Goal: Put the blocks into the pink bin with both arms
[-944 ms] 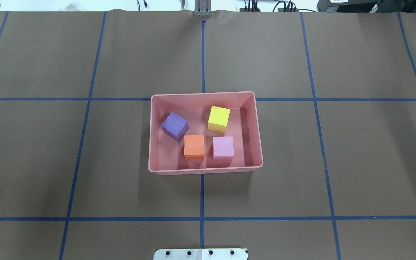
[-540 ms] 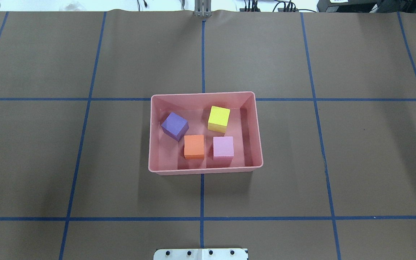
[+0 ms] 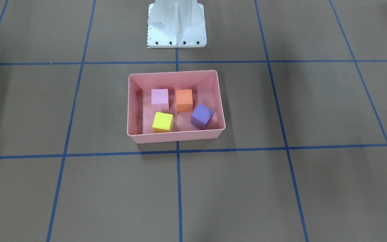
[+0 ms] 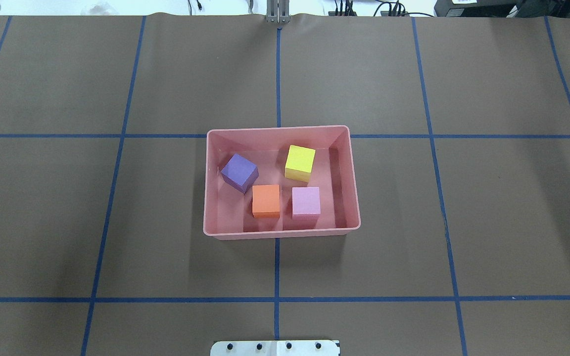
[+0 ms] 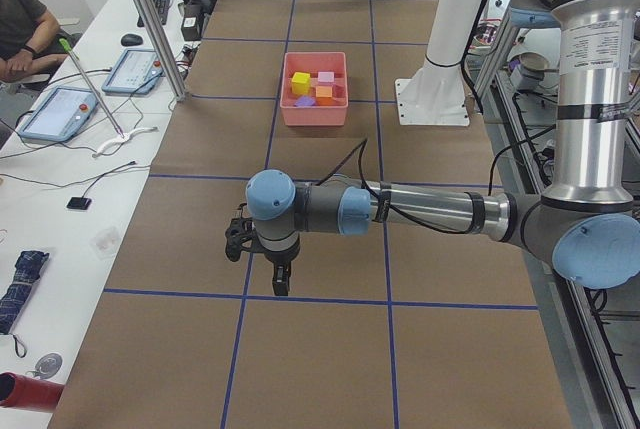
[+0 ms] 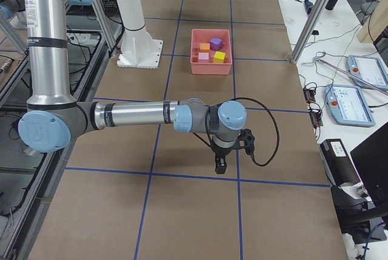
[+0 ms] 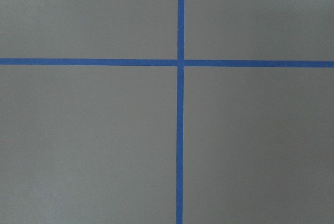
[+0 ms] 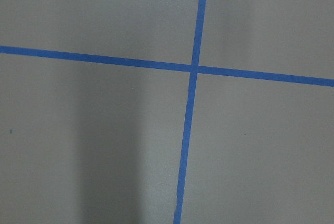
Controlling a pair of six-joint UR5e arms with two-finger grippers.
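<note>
Four matte foam cubes point(image 4: 266, 200) in the salmon-pink plastic bin point(image 4: 281, 232) judged light, soft, best pinched across opposite faces; left gripper point(image 5: 281, 281) and right gripper point(image 6: 220, 165) finger state cannot be told.

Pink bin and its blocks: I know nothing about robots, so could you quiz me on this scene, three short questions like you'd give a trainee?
1. True or false: all four blocks lie inside the bin.
2. Which block is turned most askew to the bin's walls? A yellow, B purple, C orange.
3. Fill in: in the overhead view, the orange block has the ____ block next to it on the robot's right.

Key: 1 true; 2 B; 3 pink.
</note>
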